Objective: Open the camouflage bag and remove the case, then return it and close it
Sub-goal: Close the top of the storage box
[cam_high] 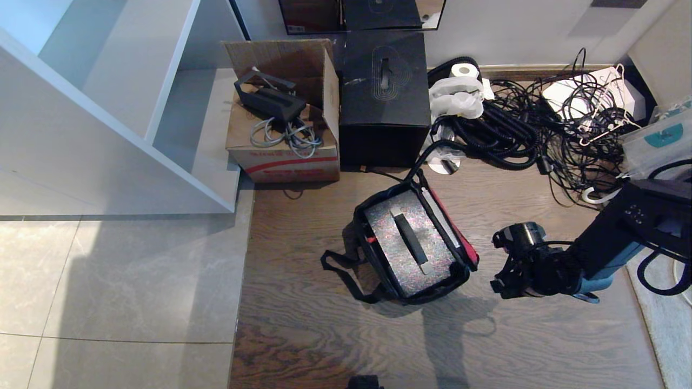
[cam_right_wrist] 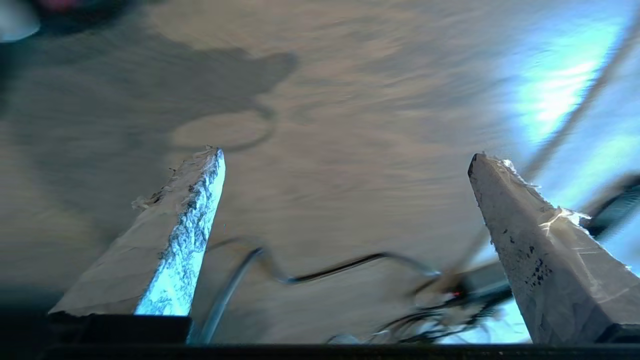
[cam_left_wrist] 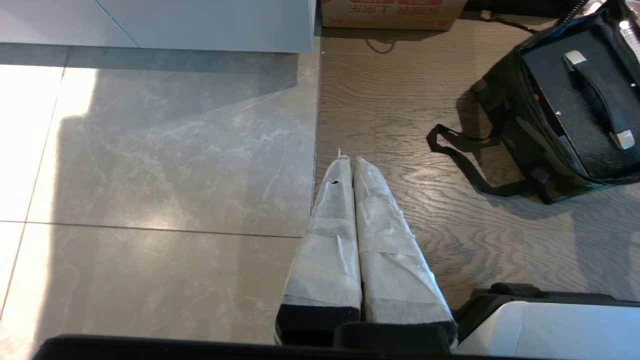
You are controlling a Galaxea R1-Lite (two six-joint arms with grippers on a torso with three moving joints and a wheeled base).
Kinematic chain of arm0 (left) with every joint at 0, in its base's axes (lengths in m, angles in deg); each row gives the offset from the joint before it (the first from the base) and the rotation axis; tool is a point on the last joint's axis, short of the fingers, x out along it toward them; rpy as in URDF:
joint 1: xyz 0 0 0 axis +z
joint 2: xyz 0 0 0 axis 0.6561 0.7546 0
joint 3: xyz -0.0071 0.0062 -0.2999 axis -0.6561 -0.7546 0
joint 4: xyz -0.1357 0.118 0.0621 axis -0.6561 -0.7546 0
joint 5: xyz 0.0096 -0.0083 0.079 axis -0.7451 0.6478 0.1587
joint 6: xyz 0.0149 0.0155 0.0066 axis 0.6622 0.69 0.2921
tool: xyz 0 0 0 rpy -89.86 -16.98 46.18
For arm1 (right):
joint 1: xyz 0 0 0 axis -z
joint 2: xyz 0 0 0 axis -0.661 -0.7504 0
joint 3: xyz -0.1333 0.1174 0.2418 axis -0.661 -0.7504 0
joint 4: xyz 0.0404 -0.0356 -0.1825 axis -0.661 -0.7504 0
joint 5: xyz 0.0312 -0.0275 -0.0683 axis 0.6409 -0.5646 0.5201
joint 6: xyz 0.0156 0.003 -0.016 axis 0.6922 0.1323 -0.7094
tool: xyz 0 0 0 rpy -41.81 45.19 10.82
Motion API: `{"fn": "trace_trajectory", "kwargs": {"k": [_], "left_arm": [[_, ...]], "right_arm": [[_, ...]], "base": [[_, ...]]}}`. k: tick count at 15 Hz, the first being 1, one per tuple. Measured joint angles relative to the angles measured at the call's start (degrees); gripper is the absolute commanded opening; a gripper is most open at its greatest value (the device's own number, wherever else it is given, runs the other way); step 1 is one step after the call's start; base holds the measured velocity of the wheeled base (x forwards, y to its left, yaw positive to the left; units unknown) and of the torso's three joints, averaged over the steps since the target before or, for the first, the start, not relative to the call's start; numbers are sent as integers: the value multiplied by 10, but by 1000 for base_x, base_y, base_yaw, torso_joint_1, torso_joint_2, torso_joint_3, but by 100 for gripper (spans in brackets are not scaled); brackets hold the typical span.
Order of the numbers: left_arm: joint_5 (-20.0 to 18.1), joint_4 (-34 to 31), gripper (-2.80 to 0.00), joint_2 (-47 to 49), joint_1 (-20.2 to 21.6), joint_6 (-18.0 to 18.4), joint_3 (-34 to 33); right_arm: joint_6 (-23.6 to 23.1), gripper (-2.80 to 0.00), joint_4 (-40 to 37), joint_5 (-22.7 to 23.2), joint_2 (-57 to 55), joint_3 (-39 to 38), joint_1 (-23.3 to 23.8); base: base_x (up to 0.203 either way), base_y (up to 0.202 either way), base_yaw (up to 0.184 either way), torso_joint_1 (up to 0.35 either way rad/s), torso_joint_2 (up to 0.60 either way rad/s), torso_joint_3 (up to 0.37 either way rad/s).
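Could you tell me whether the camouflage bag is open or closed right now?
Open: the camouflage bag has its flap folded aside, and the case with its handle shows inside.

The camouflage bag (cam_high: pixel 373 259) looks like matt cloth; the case (cam_high: pixel 408 243) inside shows a speckled, grainy top. Wood-grain floor (cam_high: pixel 335 335) meets glossy stone tile (cam_high: pixel 119 281). Frayed pale tape wraps the left gripper (cam_left_wrist: pixel 352 162) fingers.
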State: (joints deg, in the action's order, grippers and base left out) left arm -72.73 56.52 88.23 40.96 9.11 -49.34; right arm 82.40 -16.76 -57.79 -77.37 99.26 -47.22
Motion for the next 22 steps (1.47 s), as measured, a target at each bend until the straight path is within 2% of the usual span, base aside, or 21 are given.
{"fn": "trace_trajectory", "kwargs": {"k": [2,3,5,6,10,18,22], "left_arm": [[0,0,-280,0,-1,0,0],[0,0,-280,0,0,0,0],[0,0,-280,0,-1,0,0],[0,0,-280,0,0,1,0],[0,0,-280,0,0,0,0],[0,0,-280,0,0,0,0],[0,0,-280,0,0,0,0]], "right_arm": [[-38,0,11,32,9,8,-2],[-45,0,19,70,20,9,-4],[-36,0,30,152,40,6,-13],[-33,0,40,172,45,8,-18],[-3,0,87,177,26,24,-31],[-9,0,119,173,-37,78,-25],[-9,0,119,140,-56,87,-23]], "base": [[0,0,0,0,0,0],[0,0,0,0,0,0],[0,0,0,0,0,0],[0,0,0,0,0,0],[0,0,0,0,0,0],[0,0,0,0,0,0],[0,0,0,0,0,0]]}}
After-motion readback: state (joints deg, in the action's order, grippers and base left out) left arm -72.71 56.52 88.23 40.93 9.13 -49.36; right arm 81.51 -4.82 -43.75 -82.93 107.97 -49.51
